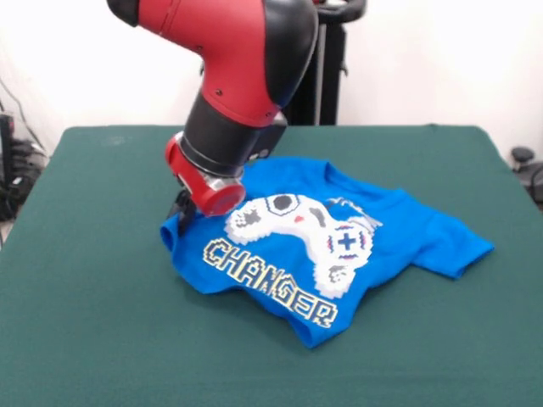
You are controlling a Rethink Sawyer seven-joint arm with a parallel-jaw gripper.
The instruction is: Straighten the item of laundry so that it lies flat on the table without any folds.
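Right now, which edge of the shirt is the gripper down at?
The gripper is at the picture-left edge of the blue shirt, beside the letter C of CHANGER. The opposite edge, ending in a sleeve, lies well away from it.

1 T-shirt (pixel 339 246), 1 table (pixel 93 339), 1 arm (pixel 229 76)

The green table (pixel 93 339) lies bare and open from 4 o'clock round through 6 to 9 o'clock of the blue T-shirt (pixel 399 233), and along the far strip at 1 o'clock. The red and black arm (pixel 237 93) comes down at 11 o'clock and blocks the shirt's left edge, where the gripper (pixel 181 214) sits against the cloth. The sleeve at 3 o'clock is unobstructed.
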